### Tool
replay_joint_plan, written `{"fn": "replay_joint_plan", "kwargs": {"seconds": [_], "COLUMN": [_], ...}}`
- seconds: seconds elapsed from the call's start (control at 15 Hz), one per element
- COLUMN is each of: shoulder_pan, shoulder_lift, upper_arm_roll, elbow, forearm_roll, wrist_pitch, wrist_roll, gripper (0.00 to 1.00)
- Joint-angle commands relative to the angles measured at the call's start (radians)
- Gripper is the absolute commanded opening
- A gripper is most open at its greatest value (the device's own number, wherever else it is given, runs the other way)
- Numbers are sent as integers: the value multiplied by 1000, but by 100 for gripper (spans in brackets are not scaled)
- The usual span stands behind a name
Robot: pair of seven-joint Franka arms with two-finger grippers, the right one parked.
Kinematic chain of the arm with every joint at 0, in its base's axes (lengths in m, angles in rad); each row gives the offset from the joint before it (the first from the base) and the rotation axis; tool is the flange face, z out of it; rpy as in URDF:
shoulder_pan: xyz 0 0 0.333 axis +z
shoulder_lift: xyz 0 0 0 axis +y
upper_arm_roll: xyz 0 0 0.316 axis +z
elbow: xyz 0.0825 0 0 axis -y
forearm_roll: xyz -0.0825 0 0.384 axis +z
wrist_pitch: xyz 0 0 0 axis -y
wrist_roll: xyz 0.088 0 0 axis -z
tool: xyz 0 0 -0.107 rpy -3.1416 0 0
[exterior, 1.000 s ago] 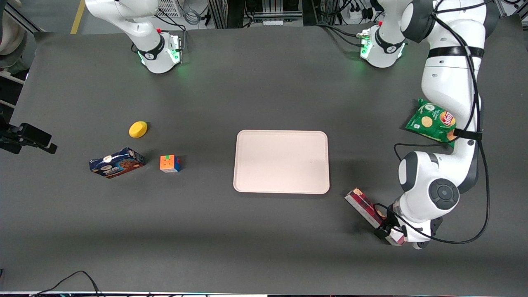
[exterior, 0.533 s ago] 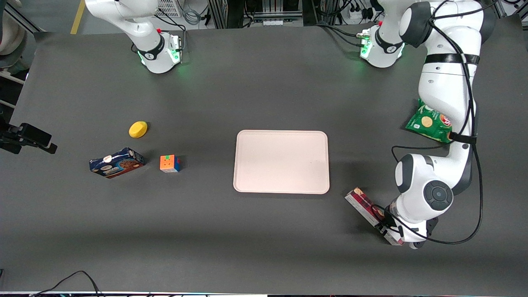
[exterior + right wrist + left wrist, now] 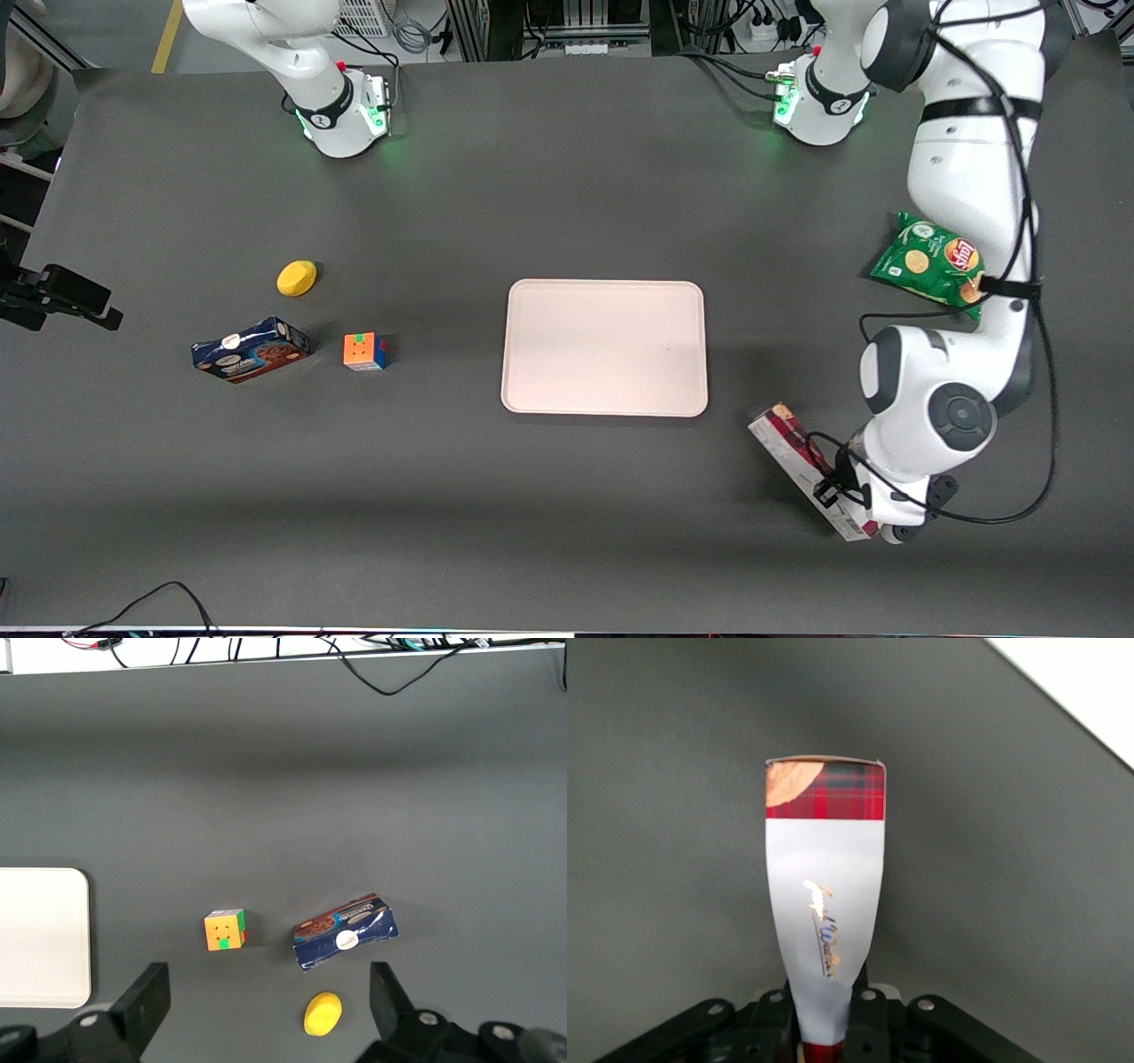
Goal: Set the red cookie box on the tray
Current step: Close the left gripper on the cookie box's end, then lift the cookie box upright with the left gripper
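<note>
Pincer (image 3: 842,498) clamps the red cookie box (image 3: 797,461) — near the tray (image 3: 604,347).

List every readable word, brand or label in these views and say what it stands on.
"Lay's": green chip bag, toward the working arm's end of the table.
Gold script on the red cookie box, held in the gripper: illegible.
Print on the blue cookie box: too small.
The tray bears no text.

A dark grey mat-covered table (image 3: 567,177) fronts what seem equipment racks (image 3: 567,22).
</note>
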Motion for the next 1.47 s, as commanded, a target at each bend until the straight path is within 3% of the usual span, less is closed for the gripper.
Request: {"fn": "replay_joint_plan", "kwargs": {"seconds": [0.0, 0.33, 0.87, 1.07, 1.4], "shoulder_pan": [-7, -44, -228, -257, -257], "shoulder_lift": [-192, -375, -524, -537, -568], "upper_arm_roll": [12, 10, -4, -22, -89], "elbow": [-19, -9, -50, -178, -477], "forearm_roll": [-5, 4, 21, 25, 59], "wrist_pitch": [-196, -411, -557, -458, -133], "wrist_roll": [213, 435, 468, 448, 335], "gripper": [0, 0, 0, 0, 0]}}
